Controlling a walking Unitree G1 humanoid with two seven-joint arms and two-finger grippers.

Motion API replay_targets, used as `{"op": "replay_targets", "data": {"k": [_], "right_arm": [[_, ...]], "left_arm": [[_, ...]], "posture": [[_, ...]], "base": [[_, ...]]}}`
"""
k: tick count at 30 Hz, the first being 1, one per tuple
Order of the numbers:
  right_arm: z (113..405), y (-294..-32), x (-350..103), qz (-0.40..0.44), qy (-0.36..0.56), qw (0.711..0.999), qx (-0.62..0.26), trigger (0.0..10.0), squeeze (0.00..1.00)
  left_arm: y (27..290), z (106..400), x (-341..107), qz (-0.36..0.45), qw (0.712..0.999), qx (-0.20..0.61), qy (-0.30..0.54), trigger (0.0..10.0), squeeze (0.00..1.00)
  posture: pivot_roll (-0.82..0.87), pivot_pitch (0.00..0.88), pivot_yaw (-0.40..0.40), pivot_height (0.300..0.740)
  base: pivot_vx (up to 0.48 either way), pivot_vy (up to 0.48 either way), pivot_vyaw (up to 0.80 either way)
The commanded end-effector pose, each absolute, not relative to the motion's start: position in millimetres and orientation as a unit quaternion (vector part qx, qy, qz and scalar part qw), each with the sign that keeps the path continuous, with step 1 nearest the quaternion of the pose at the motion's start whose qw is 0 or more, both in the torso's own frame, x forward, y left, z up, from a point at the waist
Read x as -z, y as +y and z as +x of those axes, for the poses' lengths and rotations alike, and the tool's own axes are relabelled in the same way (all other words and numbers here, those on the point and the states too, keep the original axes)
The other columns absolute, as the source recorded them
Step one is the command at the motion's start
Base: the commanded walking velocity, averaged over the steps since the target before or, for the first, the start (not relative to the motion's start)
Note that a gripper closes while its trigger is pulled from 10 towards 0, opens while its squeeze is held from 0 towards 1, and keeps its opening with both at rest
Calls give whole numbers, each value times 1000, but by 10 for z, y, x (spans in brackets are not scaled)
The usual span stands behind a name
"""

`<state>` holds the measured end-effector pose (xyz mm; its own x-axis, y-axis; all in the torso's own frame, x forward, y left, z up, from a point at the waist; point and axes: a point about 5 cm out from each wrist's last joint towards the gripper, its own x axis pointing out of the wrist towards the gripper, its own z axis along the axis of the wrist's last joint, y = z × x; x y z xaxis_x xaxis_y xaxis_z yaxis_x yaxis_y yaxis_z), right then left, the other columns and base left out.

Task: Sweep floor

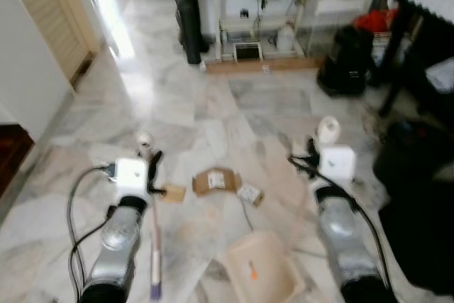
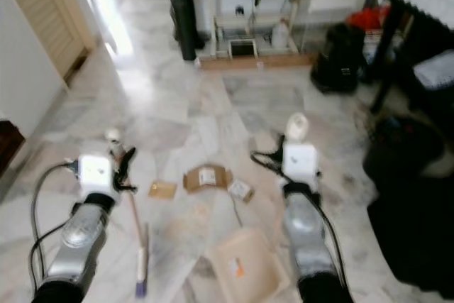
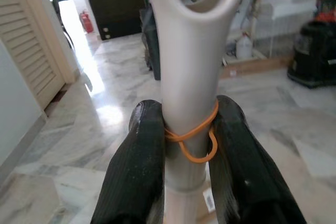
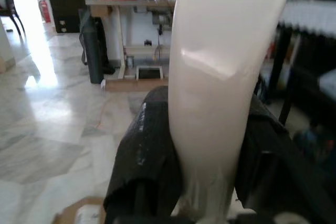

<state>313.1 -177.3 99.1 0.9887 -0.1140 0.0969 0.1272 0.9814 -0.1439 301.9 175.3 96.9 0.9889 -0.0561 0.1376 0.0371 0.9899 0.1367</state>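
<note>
From the left eye view, take the folded cardboard piece (image 1: 216,180) on the marble floor (image 1: 177,104) as your landmark; a small tan scrap (image 1: 173,192) lies just to its left and a small white box (image 1: 250,194) just to its right; the dustpan (image 1: 261,269) sits nearer you than the cardboard, mouth toward it. To do this step well, I judge you should bring the broom down beyond the cardboard and draw all three pieces back toward the pan in one low stroke, keeping the pan flat on the floor.

The right eye view gives the same layout; the left tool (image 2: 120,164) stands left of the cardboard with the broom handle (image 2: 136,243) running down from it toward you; the right tool (image 2: 280,154) stands right of it, above the pan.

In the left wrist view, the tool's fingers (image 3: 139,166) are narrowed hard onto the pale broom grip (image 3: 189,77), an orange rubber band (image 3: 194,140) around it.

In the right wrist view, the black fingers (image 4: 144,166) are clamped on the cream dustpan handle (image 4: 220,77).
</note>
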Motion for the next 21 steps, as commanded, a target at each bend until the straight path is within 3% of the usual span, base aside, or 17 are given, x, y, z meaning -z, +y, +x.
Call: {"op": "replay_targets", "data": {"k": [1,21], "right_arm": [[3180,-1653,-1112,-68,-71,994,45,10000,0],[3186,-1662,-1105,-57,-68,995,52,10000,0]], "left_arm": [[1811,3033,-1049,70,994,15,-88,10000,0],[1824,3043,-1060,70,994,10,-89,10000,0]], "posture": [[59,0,17,740],[63,0,20,740]], "base": [[345,0,0],[345,0,0]]}}
